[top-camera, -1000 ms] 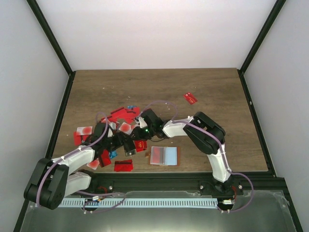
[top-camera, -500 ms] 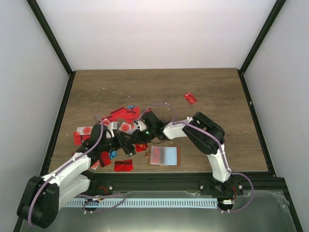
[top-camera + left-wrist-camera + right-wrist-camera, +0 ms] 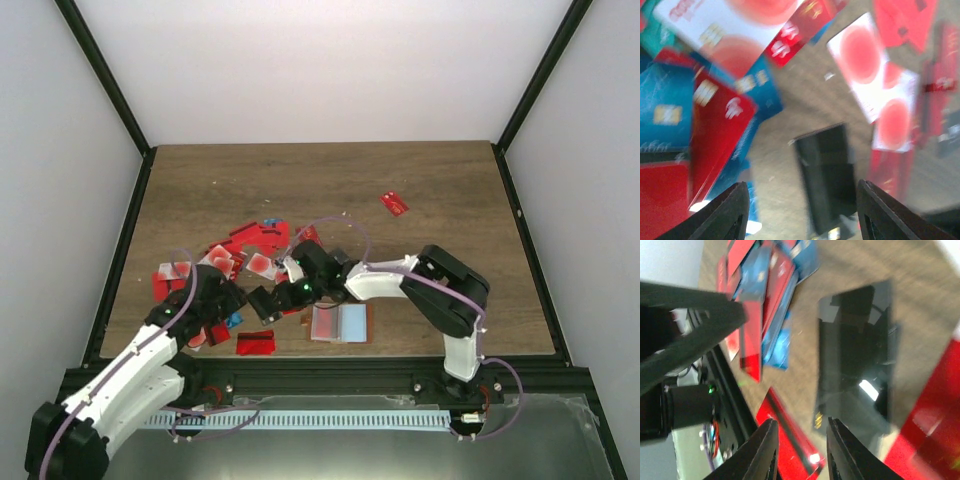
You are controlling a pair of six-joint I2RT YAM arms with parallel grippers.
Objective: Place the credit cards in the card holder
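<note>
The credit cards [image 3: 245,245] lie in a loose heap at the left middle of the table, mostly red, some white with a red blotch [image 3: 875,75], some blue [image 3: 665,100]. The card holder [image 3: 340,323] lies open near the front edge, pink and light blue panels up. My left gripper [image 3: 225,297] [image 3: 805,215] is open over a black card [image 3: 827,175]. My right gripper [image 3: 268,302] [image 3: 800,450] has its jaws partly apart with a red card in view between them. The black card [image 3: 855,365] lies just past its right fingertip.
A single red card [image 3: 394,203] lies apart at the back right. A red card with a black stripe [image 3: 256,342] [image 3: 790,430] lies near the front edge, left of the holder. The two arms' grippers are close together. Black frame posts border the table.
My left arm has drawn back to the left and toward the front edge, its jaws narrowing slightly. My right gripper has moved nearer, toward the black card.
</note>
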